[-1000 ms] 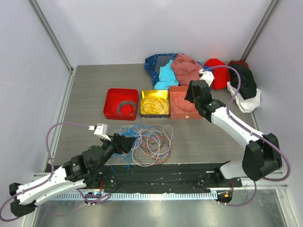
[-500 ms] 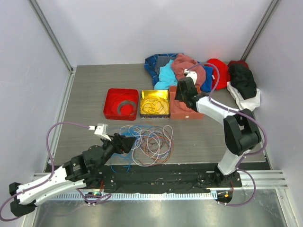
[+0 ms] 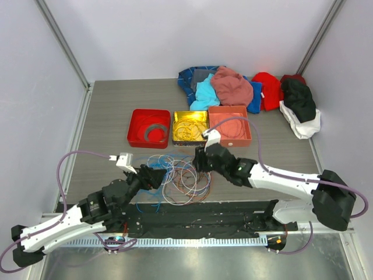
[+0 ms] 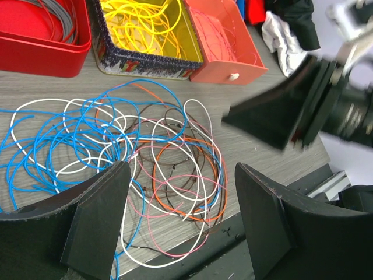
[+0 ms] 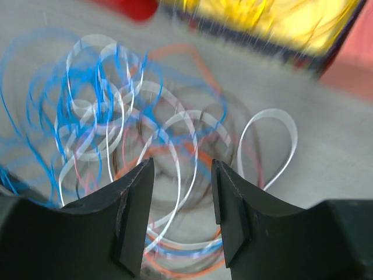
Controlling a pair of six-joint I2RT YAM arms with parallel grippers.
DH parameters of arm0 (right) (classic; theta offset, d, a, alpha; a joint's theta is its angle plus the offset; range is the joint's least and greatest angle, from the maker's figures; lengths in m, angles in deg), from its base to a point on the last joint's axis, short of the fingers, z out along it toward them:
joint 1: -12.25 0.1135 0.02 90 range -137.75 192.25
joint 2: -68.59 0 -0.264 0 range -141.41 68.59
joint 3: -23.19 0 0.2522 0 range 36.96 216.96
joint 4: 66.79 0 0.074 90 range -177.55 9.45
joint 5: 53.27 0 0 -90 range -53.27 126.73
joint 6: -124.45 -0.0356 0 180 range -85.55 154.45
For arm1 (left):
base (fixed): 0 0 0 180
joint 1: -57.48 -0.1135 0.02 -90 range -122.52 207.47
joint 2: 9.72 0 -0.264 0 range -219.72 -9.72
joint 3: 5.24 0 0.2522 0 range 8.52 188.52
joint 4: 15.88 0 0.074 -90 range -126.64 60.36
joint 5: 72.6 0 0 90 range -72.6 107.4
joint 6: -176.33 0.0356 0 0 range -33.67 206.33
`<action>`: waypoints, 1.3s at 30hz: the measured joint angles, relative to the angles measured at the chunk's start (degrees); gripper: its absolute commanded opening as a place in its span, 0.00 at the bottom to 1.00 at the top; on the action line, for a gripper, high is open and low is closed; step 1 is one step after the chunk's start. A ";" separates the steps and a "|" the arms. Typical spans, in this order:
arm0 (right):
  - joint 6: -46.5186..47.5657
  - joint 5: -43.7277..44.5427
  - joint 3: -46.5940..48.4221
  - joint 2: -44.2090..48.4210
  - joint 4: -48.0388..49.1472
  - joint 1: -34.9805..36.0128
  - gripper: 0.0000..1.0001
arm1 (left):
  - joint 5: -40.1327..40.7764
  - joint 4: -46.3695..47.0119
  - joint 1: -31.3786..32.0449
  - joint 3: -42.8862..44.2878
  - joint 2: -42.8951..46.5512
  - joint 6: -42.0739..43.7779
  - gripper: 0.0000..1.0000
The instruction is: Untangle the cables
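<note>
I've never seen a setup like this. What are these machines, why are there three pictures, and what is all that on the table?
These are two robot arms, a left arm and a right arm, bolted at the near edge of a table. Each ends in a two-finger gripper.

The wide picture comes from a fixed camera above and behind them. The other two come from small cameras on the wrists, so the dark shapes at the bottom are that arm's own fingers.

On the table lies a loose tangle of thin cables. Behind it stand a red tray with a grey coil, a yellow tin with yellow wire, and an orange tray. A heap of clothes lies at the back.

The left gripper and right gripper hover over the tangle, both open, holding nothing.
</note>
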 measured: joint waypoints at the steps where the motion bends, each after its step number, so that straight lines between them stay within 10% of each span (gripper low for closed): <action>1: -0.52 0.17 -1.31 0.00 -0.39 1.84 0.53 | -0.11 0.00 0.00 0.00 -0.42 -0.22 0.77; 8: -2.03 3.48 -4.17 0.63 -2.49 13.44 0.58 | -0.92 0.00 0.00 0.00 -1.40 -1.22 0.77; 26: -1.70 3.15 -5.77 -0.57 -2.27 16.22 0.56 | -1.64 0.22 0.00 -0.31 -1.77 -2.51 0.77; 29: -1.49 2.27 -5.77 -1.42 -2.03 16.37 0.44 | -1.64 0.48 0.00 -0.37 -1.79 -2.51 0.77; 33: -1.20 2.73 -5.64 -5.31 -2.36 16.39 0.02 | -1.77 0.87 0.00 -0.63 -2.12 -2.56 0.77; 39: 0.46 11.10 -0.57 -5.64 -10.21 16.41 0.01 | -1.90 0.90 0.00 -0.66 -2.51 -2.51 0.77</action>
